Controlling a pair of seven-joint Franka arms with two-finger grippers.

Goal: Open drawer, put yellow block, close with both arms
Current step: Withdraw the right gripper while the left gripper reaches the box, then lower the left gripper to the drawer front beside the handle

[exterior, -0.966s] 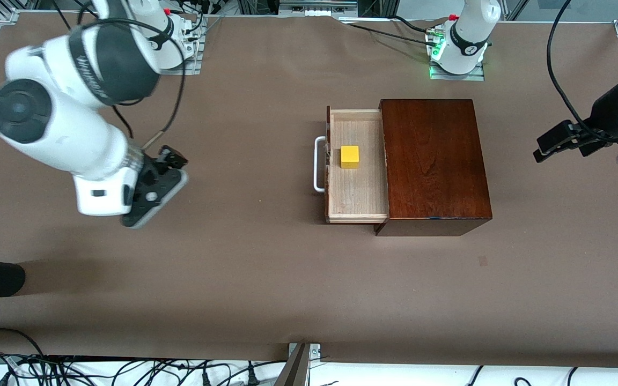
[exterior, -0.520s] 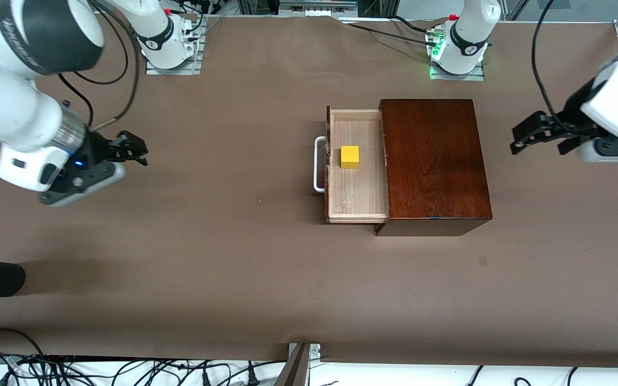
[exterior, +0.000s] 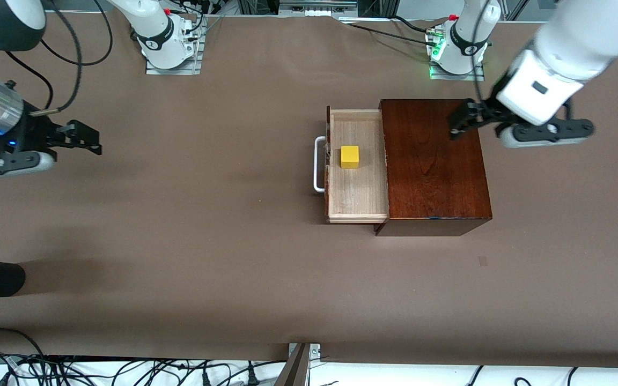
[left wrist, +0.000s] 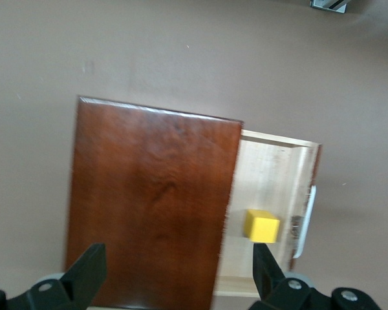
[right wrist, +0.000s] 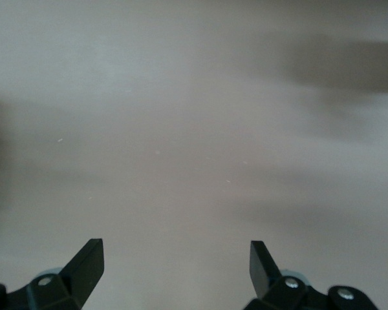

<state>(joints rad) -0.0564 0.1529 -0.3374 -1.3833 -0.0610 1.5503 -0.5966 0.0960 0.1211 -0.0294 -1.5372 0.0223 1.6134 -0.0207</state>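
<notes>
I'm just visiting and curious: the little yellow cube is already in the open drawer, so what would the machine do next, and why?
Probably bring the left gripper toward the white handle to push the drawer shut. The yellow block already sits inside, and the open left gripper is over the wooden box, moving toward the open drawer.

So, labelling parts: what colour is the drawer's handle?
White; the handle shows best in the front view.

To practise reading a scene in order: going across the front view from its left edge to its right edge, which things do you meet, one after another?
right gripper → white bar handle → yellow block in the open drawer → wooden box → left gripper, over the box.
</notes>
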